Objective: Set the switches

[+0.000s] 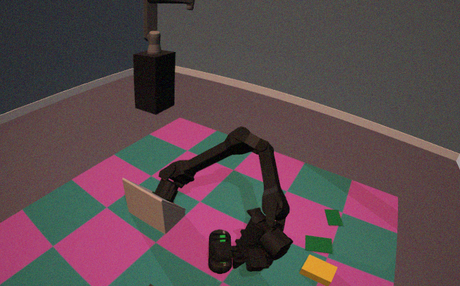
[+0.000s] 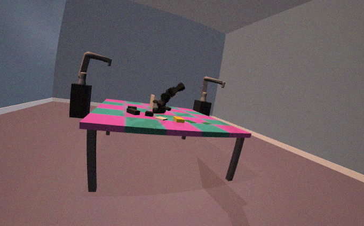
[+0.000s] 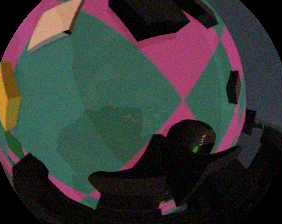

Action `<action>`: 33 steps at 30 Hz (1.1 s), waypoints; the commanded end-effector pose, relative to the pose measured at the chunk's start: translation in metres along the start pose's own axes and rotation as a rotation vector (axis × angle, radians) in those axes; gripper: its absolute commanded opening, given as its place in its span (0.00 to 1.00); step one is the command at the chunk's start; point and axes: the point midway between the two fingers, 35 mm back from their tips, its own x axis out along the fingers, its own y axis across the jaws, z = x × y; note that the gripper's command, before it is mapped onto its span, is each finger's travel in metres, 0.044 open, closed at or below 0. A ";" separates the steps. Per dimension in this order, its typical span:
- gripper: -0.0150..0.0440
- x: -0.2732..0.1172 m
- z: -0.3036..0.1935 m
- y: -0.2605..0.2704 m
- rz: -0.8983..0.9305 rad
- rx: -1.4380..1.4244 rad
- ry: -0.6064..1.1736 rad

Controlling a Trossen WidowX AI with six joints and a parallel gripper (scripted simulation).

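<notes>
Controller unit (image 3: 191, 134), lower centre of top view, switches upward. Gripper (image 1: 237, 256) beside it, closed on nothing. Likely risk: fingertips dragging sideways could shove unit or tip wrong rocker; label unseen, settings unverifiable.

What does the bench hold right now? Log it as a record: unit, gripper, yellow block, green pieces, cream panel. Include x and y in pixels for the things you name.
unit: dark controller (image 1: 220, 251) (image 3: 191, 134), green showing on top
gripper: shut, beside the unit
yellow block: (image 1: 318, 268) (image 2: 179, 119) (image 3: 9, 97) on the bench
green pieces: two, flat, near the yellow block
cream panel: (image 1: 143, 206) (image 2: 152, 101) upright by the arm's base
</notes>
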 end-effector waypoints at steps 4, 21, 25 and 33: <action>0.25 0.007 -0.003 -0.010 -0.016 0.010 0.018; 0.25 0.009 -0.002 -0.017 -0.017 0.010 0.018; 0.25 0.009 -0.002 -0.019 -0.017 0.010 0.018; 0.25 -0.041 -0.005 0.017 -0.011 0.007 0.012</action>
